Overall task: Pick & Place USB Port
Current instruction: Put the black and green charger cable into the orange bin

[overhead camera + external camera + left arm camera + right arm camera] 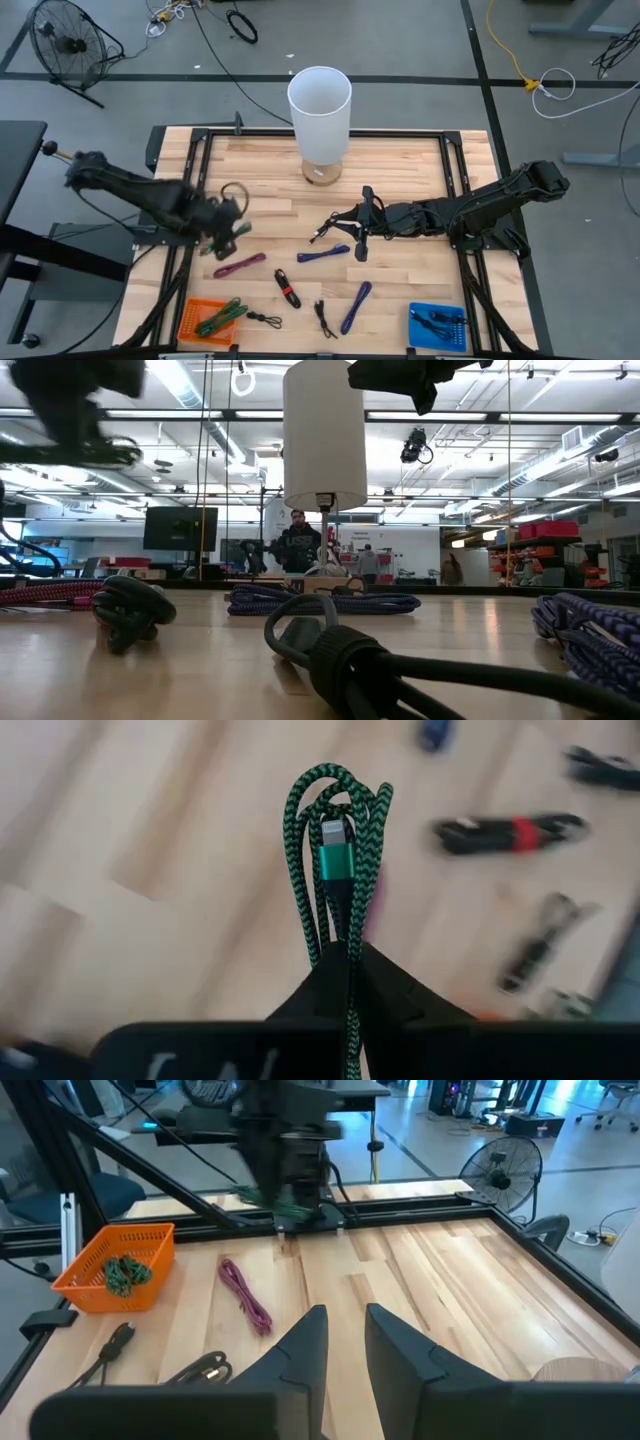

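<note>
Left gripper [348,982] pinches green cable [335,860] — lifted

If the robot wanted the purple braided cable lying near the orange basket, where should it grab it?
Probably at the middle of the purple braided cable, coming straight down from above. It lies flat on the wooden table as a long, thin bundle with bare wood on both sides, so fingers could straddle its narrow width there.

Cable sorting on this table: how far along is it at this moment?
Done: one green cable lies in the orange basket, and a dark one in the blue tray. In hand: the left end effector is shut on a green braided cable, raised off the wood. Left: the magenta cable, two purple cables and several black ones lie loose. The right end effector hovers open mid-table.
</note>
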Robot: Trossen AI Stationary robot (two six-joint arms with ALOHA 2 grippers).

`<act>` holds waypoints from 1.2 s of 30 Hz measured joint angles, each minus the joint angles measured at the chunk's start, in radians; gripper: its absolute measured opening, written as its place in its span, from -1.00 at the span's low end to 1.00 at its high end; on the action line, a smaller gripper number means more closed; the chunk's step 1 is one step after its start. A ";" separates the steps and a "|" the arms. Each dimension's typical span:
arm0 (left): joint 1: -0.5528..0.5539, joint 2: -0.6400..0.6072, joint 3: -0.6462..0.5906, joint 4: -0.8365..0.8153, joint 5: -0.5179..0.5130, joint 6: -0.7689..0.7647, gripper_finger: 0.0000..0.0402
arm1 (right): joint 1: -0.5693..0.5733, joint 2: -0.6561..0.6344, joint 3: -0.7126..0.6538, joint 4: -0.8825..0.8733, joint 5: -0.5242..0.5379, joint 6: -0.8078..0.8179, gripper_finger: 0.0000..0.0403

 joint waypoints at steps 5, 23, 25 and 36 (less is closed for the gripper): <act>-0.256 0.011 0.000 0.019 -0.025 -0.263 -0.97 | -0.005 0.000 0.000 0.003 0.000 0.000 -0.65; -0.761 0.190 0.000 0.236 -0.266 -0.784 -0.97 | -0.009 0.000 0.000 -0.004 0.000 -0.018 -0.65; -0.770 0.199 0.000 0.254 -0.273 -0.799 -0.97 | -0.014 0.000 0.000 -0.003 0.000 -0.026 -0.65; -0.798 0.298 0.000 0.341 -0.282 -0.870 -0.97 | -0.047 0.000 0.000 -0.003 0.000 -0.026 -0.65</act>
